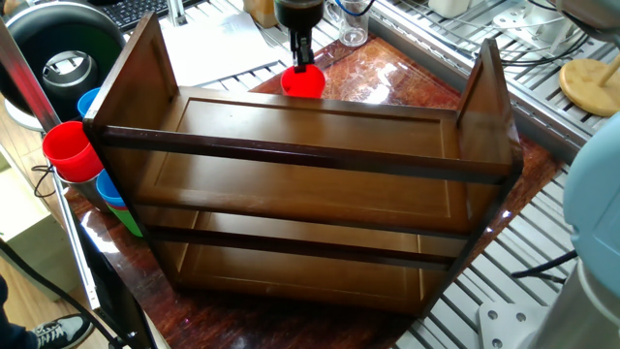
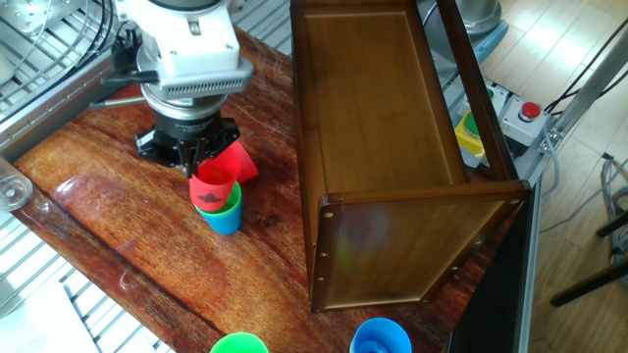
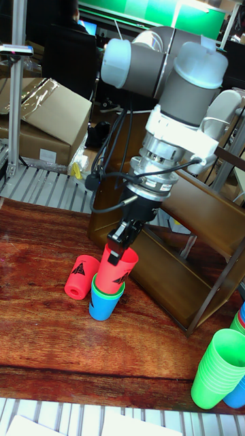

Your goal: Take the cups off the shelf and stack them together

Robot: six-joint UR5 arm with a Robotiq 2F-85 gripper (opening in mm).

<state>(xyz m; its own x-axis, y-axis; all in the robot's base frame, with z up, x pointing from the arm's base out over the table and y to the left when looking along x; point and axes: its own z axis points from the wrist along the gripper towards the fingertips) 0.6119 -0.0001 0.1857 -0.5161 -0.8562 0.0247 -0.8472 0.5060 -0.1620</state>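
My gripper (image 3: 123, 244) is shut on the rim of a red cup (image 3: 114, 267) with a black mark. The cup leans slightly and sits partly inside a green cup (image 3: 109, 290) nested in a blue cup (image 3: 102, 308). The other fixed view shows the same stack, red cup (image 2: 210, 190) over green cup (image 2: 230, 204) and blue cup (image 2: 225, 222), under the gripper (image 2: 201, 165). A second red cup (image 3: 79, 276) lies on its side just beside the stack. The dark brown shelf (image 1: 310, 184) holds nothing on either tier. It hides the lower part of the held red cup (image 1: 303, 82) in the first fixed view.
A slanted column of red, blue and green cups (image 1: 76, 155) leans at the shelf's left end. Stacks of green cups (image 3: 221, 366) and blue cups (image 2: 381, 336) stand near the table's front edge. A glass (image 1: 354, 21) stands behind the gripper. Metal rollers border the wooden tabletop (image 2: 108, 226).
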